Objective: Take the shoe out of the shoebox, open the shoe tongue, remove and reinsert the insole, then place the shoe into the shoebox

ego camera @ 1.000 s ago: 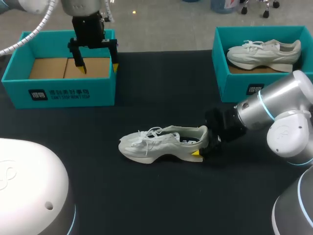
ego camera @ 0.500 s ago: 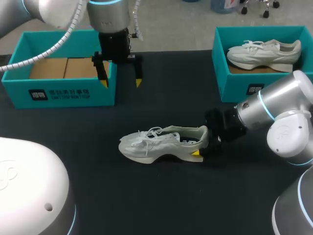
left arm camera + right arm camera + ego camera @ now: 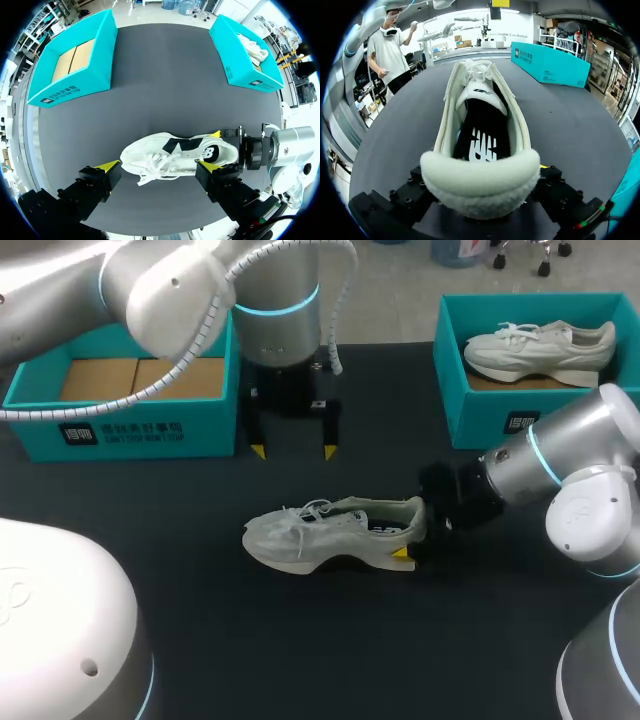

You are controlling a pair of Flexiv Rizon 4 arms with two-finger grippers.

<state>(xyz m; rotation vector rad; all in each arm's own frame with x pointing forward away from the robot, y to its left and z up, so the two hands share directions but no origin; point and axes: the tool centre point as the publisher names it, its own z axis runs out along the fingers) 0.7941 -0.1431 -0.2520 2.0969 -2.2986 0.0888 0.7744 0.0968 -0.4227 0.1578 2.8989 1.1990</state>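
From the head view, the shoe lies on its sole on the dark surface, outside both boxes. Its toe points to my left side and its heel to my right. The right claw is at the heel and closed on it. The left claw hangs over the surface between the empty shoebox and the shoe. Its fingers are spread wide and hold nothing.

In the left wrist view, the shoe is directly under the left claw and a little ahead of it. The long axis of the shoe runs from one finger to the other, so the opening is along the shoe and not across it. The right claw is at the heel end.

In the right wrist view, the heel sits between the fingers of the right claw, which press it from both sides. The tongue and the dark insole lie straight ahead. I think the left arm is the free one to reach the tongue, and it probably must come lower, toward the laces.
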